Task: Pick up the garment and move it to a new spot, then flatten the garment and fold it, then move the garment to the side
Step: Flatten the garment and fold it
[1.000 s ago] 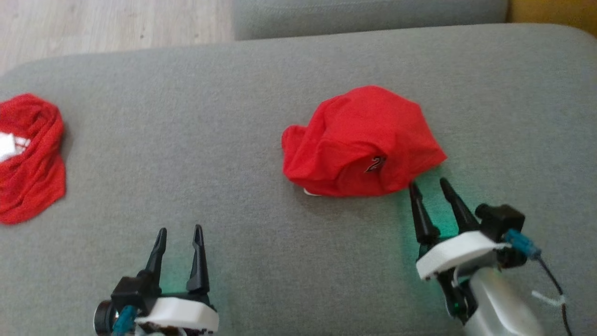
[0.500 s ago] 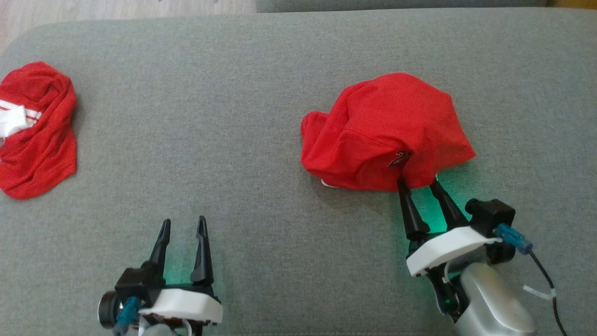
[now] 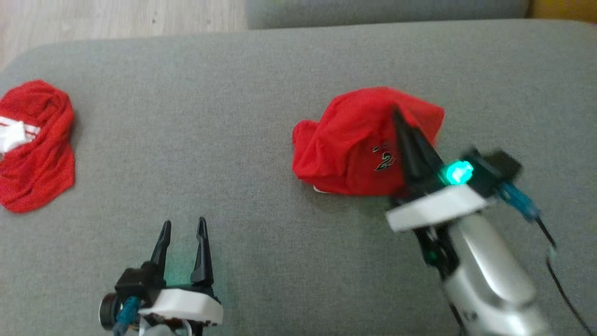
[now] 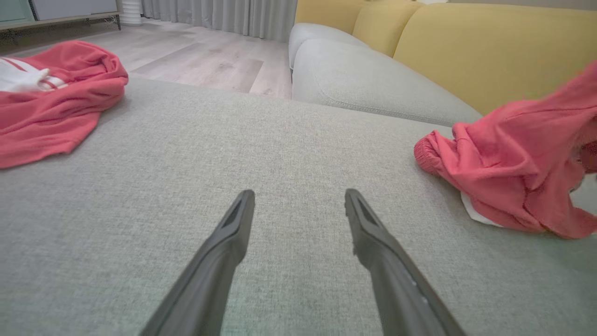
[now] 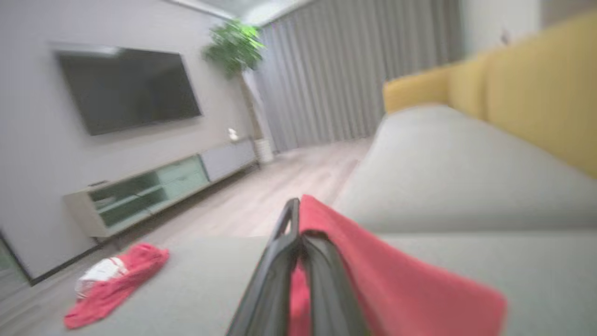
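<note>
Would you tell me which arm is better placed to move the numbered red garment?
Right: the right jaws are shut on the numbered garment; the left jaws stand open over bare cushion, apart from it.

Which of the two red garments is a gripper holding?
The numbered red garment, pinched by the right gripper; the white-striped red garment lies untouched at the far left.

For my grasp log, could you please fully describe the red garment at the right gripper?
The red garment is soft cloth, crumpled on the grey sofa seat. A dark number print shows on its front; a white bit peeks from under its near edge. The shut jaws of the right gripper pinch a fold, tenting it upward.
</note>
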`<state>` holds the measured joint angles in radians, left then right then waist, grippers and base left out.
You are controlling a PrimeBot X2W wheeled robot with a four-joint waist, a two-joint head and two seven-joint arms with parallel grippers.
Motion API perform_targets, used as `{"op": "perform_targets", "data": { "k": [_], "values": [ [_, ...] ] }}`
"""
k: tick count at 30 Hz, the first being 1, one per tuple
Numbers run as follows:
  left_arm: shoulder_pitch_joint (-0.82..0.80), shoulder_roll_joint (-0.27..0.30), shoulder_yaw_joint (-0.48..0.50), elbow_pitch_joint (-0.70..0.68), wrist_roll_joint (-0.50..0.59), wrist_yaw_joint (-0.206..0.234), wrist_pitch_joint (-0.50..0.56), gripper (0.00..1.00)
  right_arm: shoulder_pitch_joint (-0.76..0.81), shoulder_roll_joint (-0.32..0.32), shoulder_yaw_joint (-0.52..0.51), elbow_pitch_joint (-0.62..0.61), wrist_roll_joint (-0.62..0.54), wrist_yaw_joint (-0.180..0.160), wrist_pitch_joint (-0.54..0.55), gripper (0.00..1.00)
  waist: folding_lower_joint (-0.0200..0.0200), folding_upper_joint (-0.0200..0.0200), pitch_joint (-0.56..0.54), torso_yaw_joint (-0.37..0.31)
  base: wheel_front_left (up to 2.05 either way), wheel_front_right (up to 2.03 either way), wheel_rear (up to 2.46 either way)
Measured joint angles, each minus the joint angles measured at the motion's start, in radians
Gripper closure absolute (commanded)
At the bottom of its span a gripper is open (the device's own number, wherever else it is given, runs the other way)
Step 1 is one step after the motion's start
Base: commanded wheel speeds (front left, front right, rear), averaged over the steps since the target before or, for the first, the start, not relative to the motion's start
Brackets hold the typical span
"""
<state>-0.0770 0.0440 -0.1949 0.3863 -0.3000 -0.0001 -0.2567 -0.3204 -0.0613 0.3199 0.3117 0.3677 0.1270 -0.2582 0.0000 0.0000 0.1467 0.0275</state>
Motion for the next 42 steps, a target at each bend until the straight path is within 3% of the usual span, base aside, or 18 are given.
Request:
{"op": "perform_targets", "data": {
  "k": [5,11,14,18,22,23,24,28,31,34,39,42],
  "values": [
    [0.022,0.000,-0.007,0.019,-0.020,-0.002,0.000,0.00,-0.227,-0.001,0.168,-0.050,-0.001,0.000,0.000,1.00,-0.0001,0.0000,-0.058,-0.001,0.00,0.00,0.00],
    [0.071,0.000,-0.022,0.031,-0.035,-0.009,0.000,0.00,-0.426,-0.006,0.273,-0.060,0.109,0.000,0.000,1.00,-0.0001,0.0000,-0.120,0.038,0.00,0.00,0.00],
    [0.090,0.001,-0.017,0.033,-0.035,-0.009,0.000,0.00,-0.498,-0.006,0.238,0.018,0.145,0.000,0.000,1.00,-0.0001,0.0000,-0.141,0.080,0.00,0.00,0.00],
    [0.106,0.003,-0.016,0.033,-0.035,-0.009,0.000,0.00,-0.519,-0.011,0.134,0.189,0.077,0.000,0.035,1.00,-0.0002,0.0000,-0.140,0.118,0.00,0.00,0.00],
    [0.103,0.003,-0.032,0.029,-0.035,-0.009,0.000,0.00,-0.483,-0.081,0.035,0.374,0.000,0.000,0.053,1.00,0.0001,0.0000,-0.103,0.144,0.00,0.00,0.00],
    [0.103,0.003,-0.034,0.029,-0.035,-0.009,0.000,0.00,-0.465,-0.104,0.003,0.434,-0.002,0.000,0.065,0.18,0.0001,0.0000,-0.092,0.150,0.00,0.00,0.00],
    [0.102,0.003,-0.038,0.029,-0.035,-0.009,0.000,0.00,-0.440,-0.135,-0.018,0.499,-0.020,0.000,0.076,0.00,0.0001,0.0000,-0.082,0.155,0.00,0.00,0.00],
    [0.091,0.003,-0.051,0.030,-0.035,-0.009,0.000,0.00,-0.326,-0.207,-0.144,0.678,-0.064,0.000,0.047,0.00,0.0002,0.0000,-0.047,0.175,0.00,0.00,0.00],
    [0.074,0.003,-0.049,0.029,-0.035,-0.009,0.000,0.00,-0.295,-0.196,-0.184,0.710,-0.095,0.000,0.022,0.00,0.0002,0.0000,-0.031,0.175,0.00,0.00,0.00],
    [0.064,0.003,-0.049,0.030,-0.034,-0.009,0.000,0.00,-0.293,-0.152,-0.189,0.681,-0.117,0.000,0.010,0.00,0.0001,0.0000,-0.027,0.160,0.00,0.00,0.00],
    [0.057,0.003,-0.056,0.029,-0.034,-0.008,0.000,0.00,-0.247,-0.082,-0.139,0.516,-0.140,0.000,0.010,0.00,0.0001,0.0000,-0.030,0.142,0.00,0.00,0.00],
    [0.057,0.002,-0.063,0.029,-0.035,-0.007,0.000,0.00,-0.188,-0.038,-0.017,0.425,-0.138,0.000,0.007,0.00,0.0000,0.0000,-0.033,0.138,0.00,0.00,0.00]
  ]
}}
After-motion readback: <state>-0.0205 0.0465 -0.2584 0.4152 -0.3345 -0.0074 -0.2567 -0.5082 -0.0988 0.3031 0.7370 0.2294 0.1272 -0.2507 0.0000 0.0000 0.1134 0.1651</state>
